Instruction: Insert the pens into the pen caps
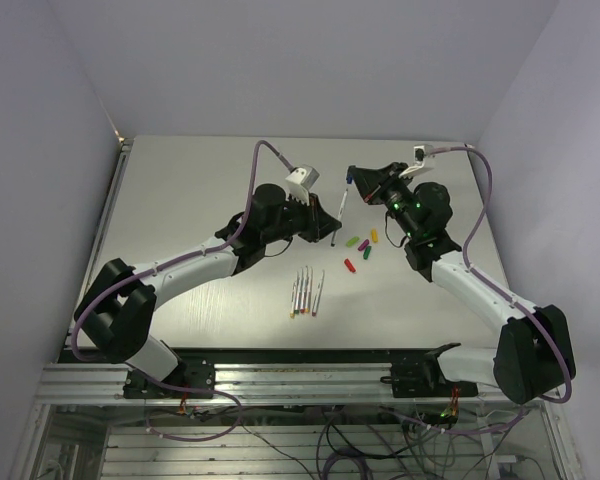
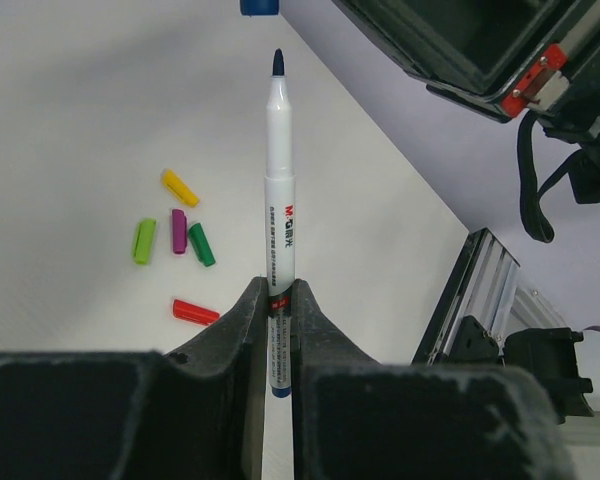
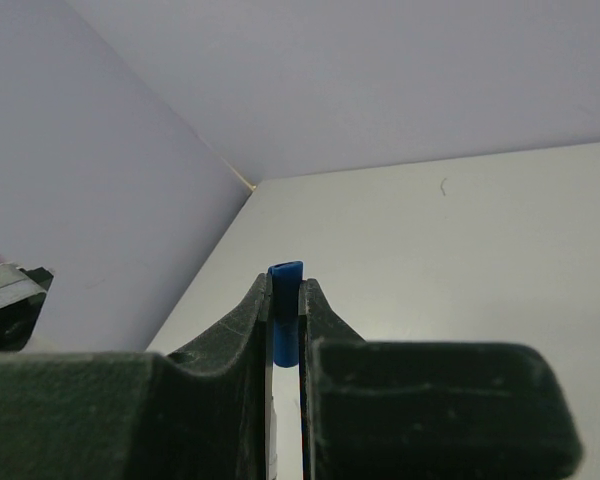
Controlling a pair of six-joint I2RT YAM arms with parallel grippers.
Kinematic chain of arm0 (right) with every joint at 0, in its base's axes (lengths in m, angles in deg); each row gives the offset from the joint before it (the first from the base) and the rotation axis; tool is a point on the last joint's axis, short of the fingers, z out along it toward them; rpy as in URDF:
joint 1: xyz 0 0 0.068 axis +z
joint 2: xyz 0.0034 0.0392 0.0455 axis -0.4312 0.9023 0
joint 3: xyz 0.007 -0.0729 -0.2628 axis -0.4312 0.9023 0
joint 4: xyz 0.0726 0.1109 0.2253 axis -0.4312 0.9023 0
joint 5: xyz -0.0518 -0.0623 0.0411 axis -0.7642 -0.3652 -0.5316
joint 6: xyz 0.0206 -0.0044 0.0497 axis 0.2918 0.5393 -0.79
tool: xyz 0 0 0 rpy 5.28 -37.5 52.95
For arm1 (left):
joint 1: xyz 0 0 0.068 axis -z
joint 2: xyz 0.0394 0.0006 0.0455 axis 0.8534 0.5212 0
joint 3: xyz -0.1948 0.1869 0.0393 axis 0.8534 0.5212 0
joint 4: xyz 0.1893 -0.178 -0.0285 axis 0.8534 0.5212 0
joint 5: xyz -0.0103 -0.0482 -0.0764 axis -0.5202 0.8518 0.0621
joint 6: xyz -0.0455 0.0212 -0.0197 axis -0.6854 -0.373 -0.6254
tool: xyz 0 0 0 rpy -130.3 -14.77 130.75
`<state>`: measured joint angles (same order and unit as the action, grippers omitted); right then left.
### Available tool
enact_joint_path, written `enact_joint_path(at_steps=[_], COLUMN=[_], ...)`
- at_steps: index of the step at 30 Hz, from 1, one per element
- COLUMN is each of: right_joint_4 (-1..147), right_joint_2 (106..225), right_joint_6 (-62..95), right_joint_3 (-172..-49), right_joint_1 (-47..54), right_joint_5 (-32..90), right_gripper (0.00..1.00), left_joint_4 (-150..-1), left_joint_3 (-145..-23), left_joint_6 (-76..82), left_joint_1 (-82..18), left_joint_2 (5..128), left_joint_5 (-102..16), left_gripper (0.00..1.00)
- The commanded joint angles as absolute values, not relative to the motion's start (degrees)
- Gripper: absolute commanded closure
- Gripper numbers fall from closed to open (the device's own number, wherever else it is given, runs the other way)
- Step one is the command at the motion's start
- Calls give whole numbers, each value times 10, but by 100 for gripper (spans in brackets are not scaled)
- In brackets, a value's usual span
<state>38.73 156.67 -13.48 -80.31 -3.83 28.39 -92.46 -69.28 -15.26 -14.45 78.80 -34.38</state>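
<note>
My left gripper [image 2: 278,295] is shut on a white pen [image 2: 280,180] with a dark blue tip, held above the table and pointing at a blue cap [image 2: 259,6]. In the top view this pen [image 1: 341,208] rises from the left gripper [image 1: 334,232]. My right gripper [image 3: 285,290] is shut on that blue cap [image 3: 285,300], and in the top view it [image 1: 353,179] hangs just beyond the pen tip. A small gap separates tip and cap. Yellow [image 2: 179,187], light green [image 2: 144,241], purple [image 2: 178,231], green [image 2: 201,244] and red [image 2: 195,312] caps lie on the table. Several more pens [image 1: 306,293] lie side by side.
The loose caps [image 1: 362,246] lie between the two arms, right of centre. An aluminium frame rail [image 1: 300,375] runs along the near table edge. Walls close in the table at the back and both sides. Purple cables [image 1: 265,150] loop over each arm.
</note>
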Motion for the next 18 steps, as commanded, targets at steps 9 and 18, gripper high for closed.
enact_joint_path(at_steps=[9,18], right_joint_4=[360,354], right_joint_2=[1544,1553], right_joint_6=[-158,-161], right_joint_3=[-783,-783], right_joint_1=[-37,-35], right_joint_5=[306,309], right_gripper=[100,100], left_joint_4=[-958,-958], left_joint_3=[-704,-711], left_joint_6=[-161,-160], left_joint_1=[-140,-140], left_joint_2=[795,803], left_joint_5=[-362,-359], left_gripper=[93,93])
